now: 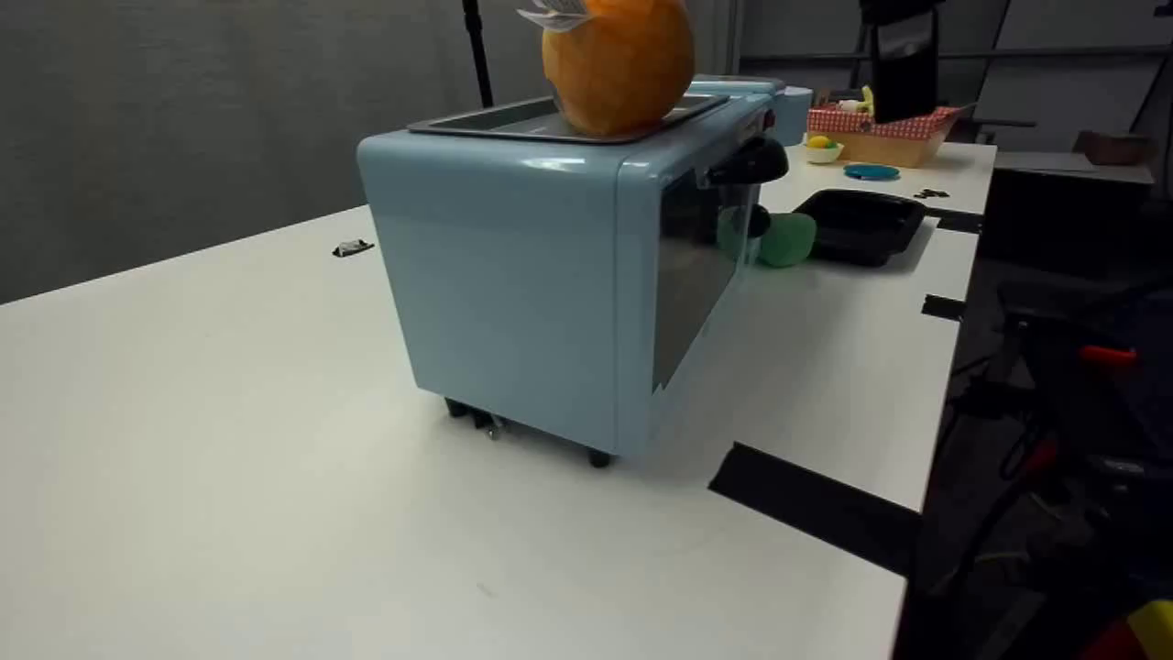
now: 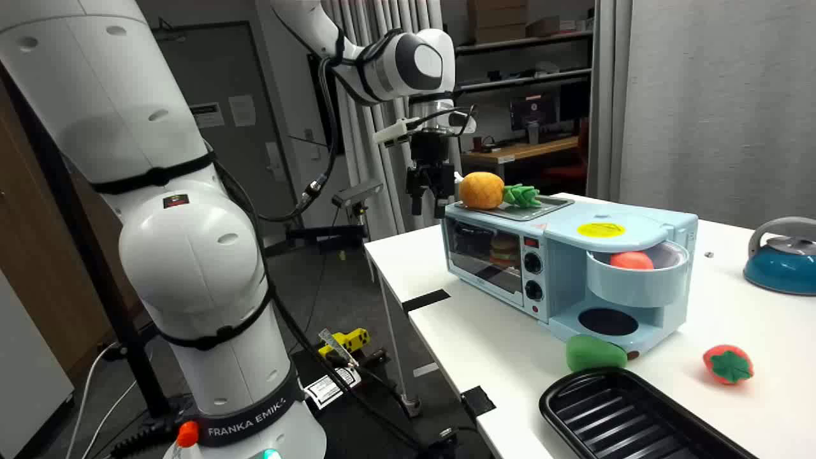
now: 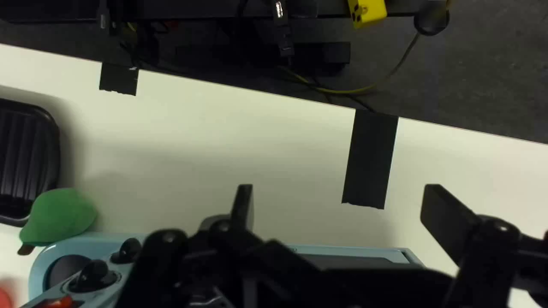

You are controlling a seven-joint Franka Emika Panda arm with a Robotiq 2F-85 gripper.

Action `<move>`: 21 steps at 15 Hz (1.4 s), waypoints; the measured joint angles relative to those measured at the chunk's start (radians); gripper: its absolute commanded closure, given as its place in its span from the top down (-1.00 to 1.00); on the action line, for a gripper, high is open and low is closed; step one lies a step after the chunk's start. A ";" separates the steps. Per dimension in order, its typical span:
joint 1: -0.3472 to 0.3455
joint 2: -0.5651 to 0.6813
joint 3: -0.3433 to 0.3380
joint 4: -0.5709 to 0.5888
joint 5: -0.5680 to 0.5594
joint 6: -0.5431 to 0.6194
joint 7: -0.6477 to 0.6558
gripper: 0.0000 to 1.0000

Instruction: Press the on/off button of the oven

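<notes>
The pale-blue oven (image 2: 561, 231) stands on the white table, with its dark glass door and black handle at the front. It also shows in an exterior view (image 1: 504, 266) and partly in the wrist view (image 3: 102, 244). A small red switch (image 2: 531, 242) sits above two black knobs (image 2: 533, 262) on its front panel; it also shows at the bottom left of the wrist view (image 3: 62, 302). My gripper (image 2: 428, 207) points down in front of the oven's door end, apart from it. Its fingers are wide apart and empty in the wrist view (image 3: 338, 188).
An orange plush fruit (image 2: 482, 190) with green leaves lies on the metal tray on the oven. A green plush (image 2: 594, 354), a black grill tray (image 2: 574, 382) and a strawberry (image 2: 728, 364) lie near the oven's knob end. A blue kettle (image 2: 781, 268) stands farther off. The table's front edge is close.
</notes>
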 measured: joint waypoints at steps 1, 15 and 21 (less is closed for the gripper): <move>0.000 0.000 0.000 0.000 0.000 0.000 0.000 1.00; 0.001 0.001 -0.011 0.000 -0.001 0.000 0.000 1.00; 0.001 0.000 -0.037 -0.002 -0.014 0.000 -0.001 1.00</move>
